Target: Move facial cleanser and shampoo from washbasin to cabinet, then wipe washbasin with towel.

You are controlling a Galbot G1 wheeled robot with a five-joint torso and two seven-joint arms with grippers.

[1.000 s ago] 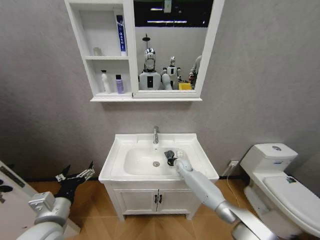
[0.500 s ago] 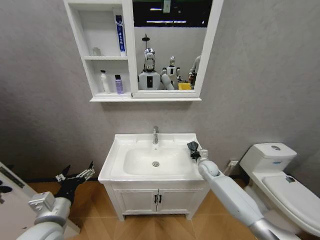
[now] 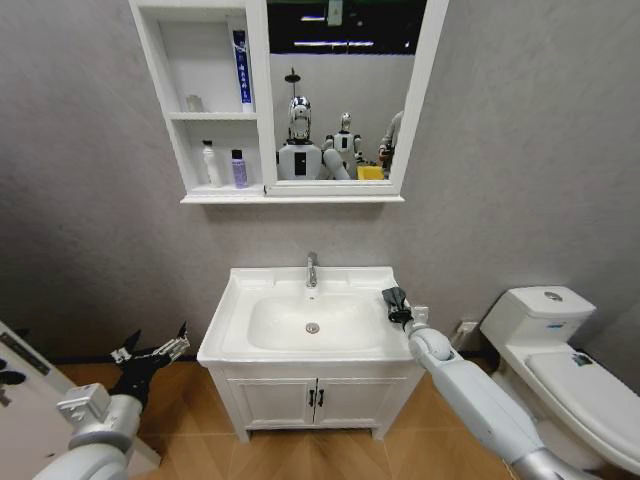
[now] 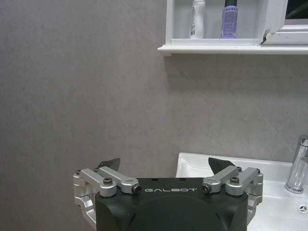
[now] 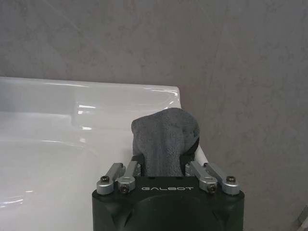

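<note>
Right gripper (image 3: 399, 306): fingers pinching small dark grey cloth towel (image 5: 165, 136), right of centre, over white ceramic washbasin (image 3: 232, 312) right rim
Left gripper (image 3: 152, 350): lower left, fingers spread, idle

The scene is evenly and brightly lit from overhead, ceiling strip lights being reflected in the mirror (image 3: 340, 90) at the upper centre, soft glare being thrown on the washbasin (image 5: 57, 125) rim, and slight wide-angle bending being seen toward the head view's edges.

glossy white ceramic washbasin (image 3: 235, 312), chrome tap (image 3: 311, 270), fuzzy dk grey cloth towel (image 5: 164, 138), matt grey wall (image 3: 90, 250)
</note>
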